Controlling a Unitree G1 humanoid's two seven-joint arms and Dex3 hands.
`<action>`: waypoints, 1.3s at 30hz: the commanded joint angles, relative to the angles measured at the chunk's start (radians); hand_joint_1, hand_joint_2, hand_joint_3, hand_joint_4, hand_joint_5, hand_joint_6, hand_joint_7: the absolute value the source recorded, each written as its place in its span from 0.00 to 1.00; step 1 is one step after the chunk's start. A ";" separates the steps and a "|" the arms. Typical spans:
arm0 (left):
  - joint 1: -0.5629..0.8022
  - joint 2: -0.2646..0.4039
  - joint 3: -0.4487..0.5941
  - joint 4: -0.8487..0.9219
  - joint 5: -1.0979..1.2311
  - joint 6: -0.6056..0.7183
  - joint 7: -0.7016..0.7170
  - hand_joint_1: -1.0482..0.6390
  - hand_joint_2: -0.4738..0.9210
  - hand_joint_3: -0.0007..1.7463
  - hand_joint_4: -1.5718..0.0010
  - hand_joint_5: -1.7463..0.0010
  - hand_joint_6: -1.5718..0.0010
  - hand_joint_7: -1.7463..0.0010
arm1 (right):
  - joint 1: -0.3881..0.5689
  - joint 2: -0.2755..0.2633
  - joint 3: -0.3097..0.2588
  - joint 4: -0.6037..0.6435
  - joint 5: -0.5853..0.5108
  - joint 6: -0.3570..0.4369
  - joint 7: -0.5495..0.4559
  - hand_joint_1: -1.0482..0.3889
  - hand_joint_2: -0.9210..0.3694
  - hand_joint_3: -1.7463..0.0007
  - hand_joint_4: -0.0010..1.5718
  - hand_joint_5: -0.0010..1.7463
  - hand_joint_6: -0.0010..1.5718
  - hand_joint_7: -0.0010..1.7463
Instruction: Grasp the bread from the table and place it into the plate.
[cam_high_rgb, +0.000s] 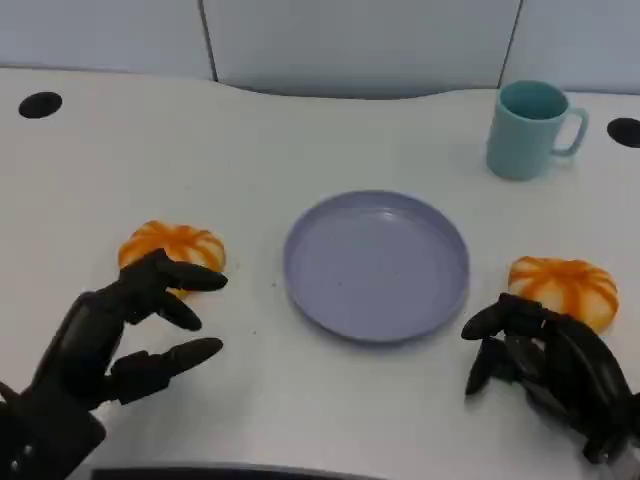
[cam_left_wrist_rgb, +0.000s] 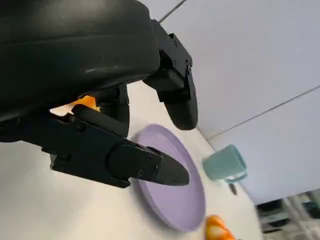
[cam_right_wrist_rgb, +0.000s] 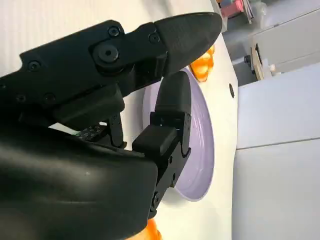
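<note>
Both hands are matte black with blocky, segmented fingers ending in smooth rounded tips: left hand (cam_high_rgb: 120, 335), right hand (cam_high_rgb: 550, 365). Round screw heads dot the right hand's fingers (cam_right_wrist_rgb: 107, 52), behind them a glossy rounded black shell

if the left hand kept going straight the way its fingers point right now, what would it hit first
Probably the bread: the left hand is open, its upper fingers already reaching the bun's near edge. The lower fingers aim more toward the plate; height is unclear.
</note>
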 joint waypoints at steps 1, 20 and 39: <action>-0.008 0.088 -0.028 -0.084 0.222 0.018 0.156 0.29 1.00 0.04 0.95 0.29 0.82 0.68 | 0.025 -0.001 -0.003 0.036 -0.003 0.001 -0.003 0.35 0.00 0.93 0.43 0.86 0.47 0.59; -0.092 0.266 -0.173 -0.152 0.566 0.209 0.407 0.19 1.00 0.02 0.97 0.73 0.84 0.96 | 0.025 0.004 0.002 0.041 -0.008 -0.019 -0.003 0.34 0.00 0.93 0.43 0.88 0.47 0.60; -0.230 0.327 -0.305 -0.131 0.773 0.449 0.423 0.11 1.00 0.04 1.00 0.89 0.90 0.98 | 0.030 0.009 0.005 0.038 -0.009 -0.025 -0.005 0.35 0.00 0.92 0.42 0.89 0.46 0.60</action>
